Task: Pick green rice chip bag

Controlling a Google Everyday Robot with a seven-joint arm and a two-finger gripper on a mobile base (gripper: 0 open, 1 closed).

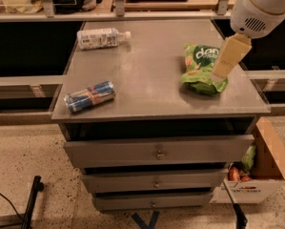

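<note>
The green rice chip bag lies flat and a little crumpled, its printed face up, with the dark oval and white letters at the far end. I judge it light and soft. It is a glossy film pouch puffed with air, so it should give under pressure and may slide on smooth metal if pushed. The chips inside are brittle, and a hard squeeze across the middle could crush them. The crimped near end, or a raised fold along the bag's right side, looks like the safest place to pinch, since the film bunches there.

Directly under the bag is the grey cabinet top, whose right edge runs just beyond the bag. The gripper hangs over the bag's right side with its pale tip towards the film. I cannot tell how far above the film it is or whether it touches, or whether the gripper is parted or closed.

Well to the left of the bag and nearer the front lies the blue and silver drink can on its side. Left of the bag and further back lies the clear plastic bottle. Below the bag and to its right, on the floor, stands a cardboard box.
</note>
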